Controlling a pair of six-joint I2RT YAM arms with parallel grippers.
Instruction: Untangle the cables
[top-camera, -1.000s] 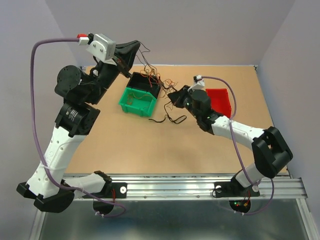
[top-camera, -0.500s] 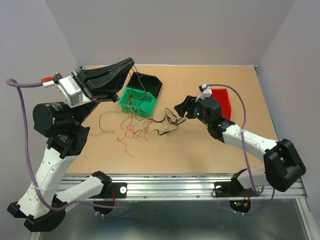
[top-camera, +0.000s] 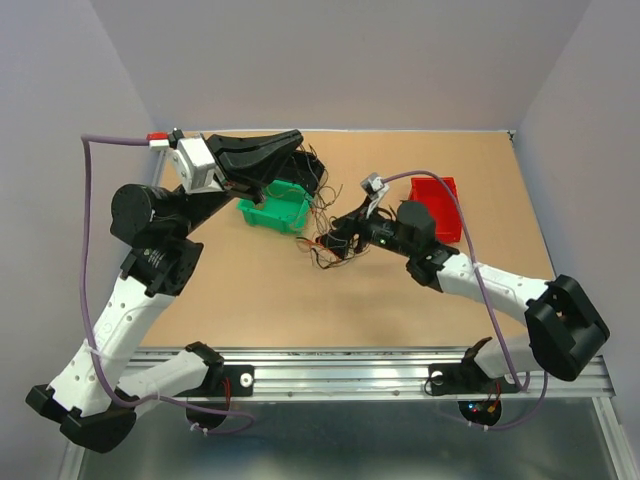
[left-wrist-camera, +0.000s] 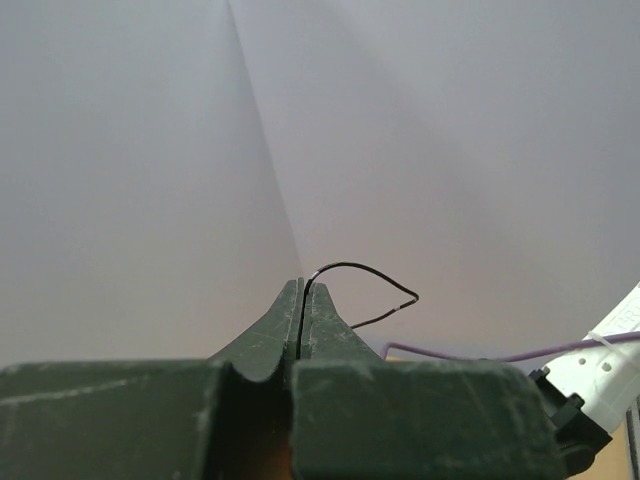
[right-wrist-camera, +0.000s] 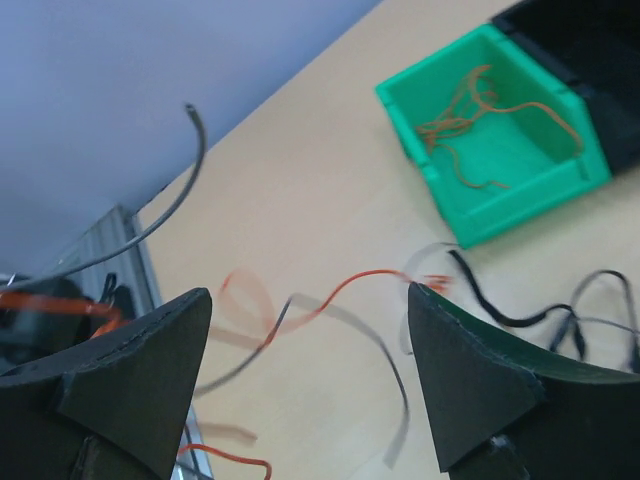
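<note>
The cables (top-camera: 322, 243) form a thin black, orange-red and brown tangle at mid-table, with strands rising toward my left gripper (top-camera: 297, 137). That gripper is raised above the green bin (top-camera: 268, 213) and shut on a black wire (left-wrist-camera: 368, 270) that loops out of its tips (left-wrist-camera: 303, 284). My right gripper (top-camera: 338, 236) sits low at the tangle's right side, jaws wide open. In the right wrist view, blurred orange-red and grey strands (right-wrist-camera: 352, 286) cross the gap between its fingers (right-wrist-camera: 308, 300) without being pinched. More orange wires (right-wrist-camera: 470, 135) lie inside the green bin (right-wrist-camera: 455, 205).
A red bin (top-camera: 443, 205) stands right of the right arm's wrist. A black bin (right-wrist-camera: 590, 50) sits against the green one. Purple arm cables (top-camera: 90, 250) arc beside both arms. The metal rail (top-camera: 380, 375) runs along the near table edge.
The right gripper has opened and shifted left to the tangle. The left gripper swung right with its wire, dragging the cables from the left of the table to the middle.
</note>
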